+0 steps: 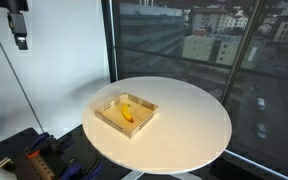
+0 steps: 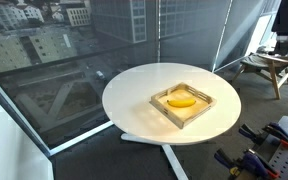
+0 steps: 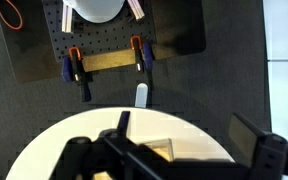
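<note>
A yellow banana (image 1: 129,113) (image 2: 181,100) lies in a shallow wooden tray (image 1: 112,123) (image 2: 164,112) on a round white table (image 1: 189,110) (image 2: 134,95). In an exterior view my gripper (image 1: 20,40) hangs high up, beyond the table's edge and well away from the tray. The wrist view looks down past my gripper (image 3: 184,135), whose dark fingers (image 3: 124,125) stand wide apart with nothing between them. Below them lie the table (image 3: 204,135) and one corner of the tray (image 3: 159,150). The banana is hidden in the wrist view.
Tall windows with city buildings behind them run close around the table. A black pegboard (image 3: 104,62) carrying orange-and-blue clamps (image 1: 44,158) (image 2: 264,150) lies on a dark stand beside the table. A wooden armchair (image 2: 269,65) stands at the back.
</note>
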